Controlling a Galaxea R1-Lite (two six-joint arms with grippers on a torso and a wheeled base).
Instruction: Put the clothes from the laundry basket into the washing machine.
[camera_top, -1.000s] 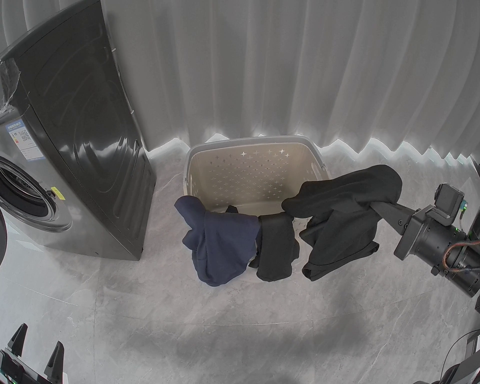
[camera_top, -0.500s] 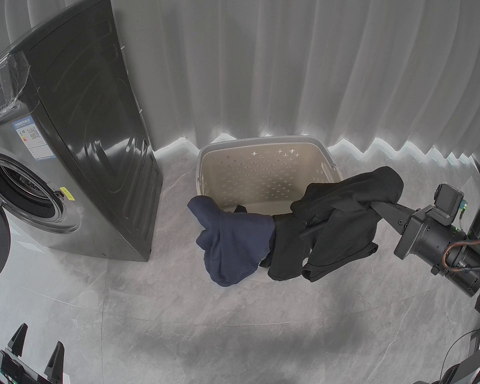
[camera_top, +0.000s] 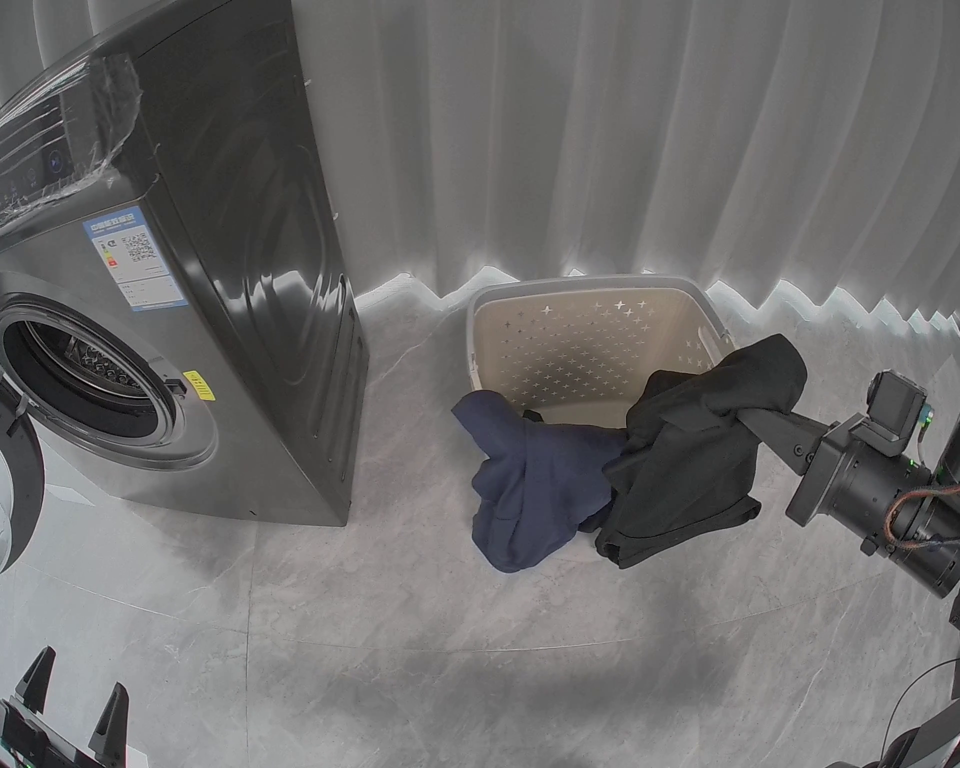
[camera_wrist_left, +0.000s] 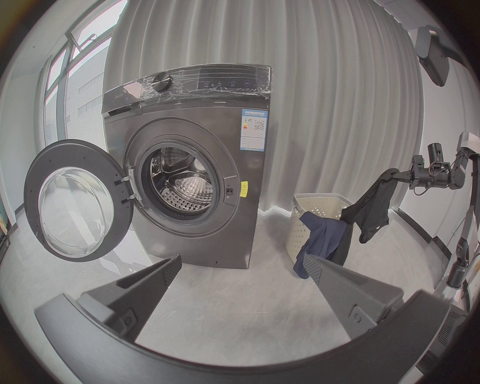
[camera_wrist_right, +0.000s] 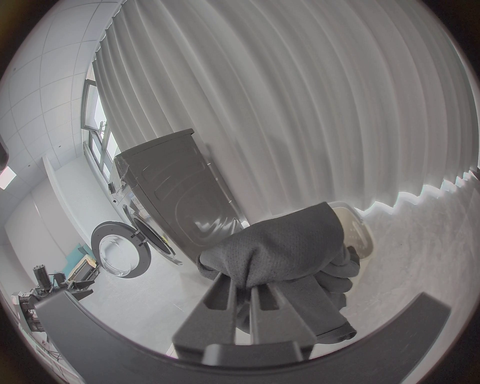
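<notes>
head view: right gripper (camera_top: 762, 421) at three o'clock, jaws pinching black garment (camera_top: 700, 455) by a fold; cloth hangs down beside laundry basket (camera_top: 590, 284) at one o'clock. navy garment (camera_top: 535, 490) draped over basket's near rim, tail toward floor. washing machine (camera_top: 250, 260) at ten o'clock, door (camera_wrist_left: 75, 200) swung open. left gripper (camera_top: 72, 700) low at seven o'clock, jaws spread, empty. risk: black hem looks close to navy piece, may snag and drag it off; thin pinch may slip during carry.

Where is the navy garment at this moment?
In the head view the navy garment hangs over the near rim of the laundry basket, right of the washing machine and beside the black garment held up by the right tool.
</notes>
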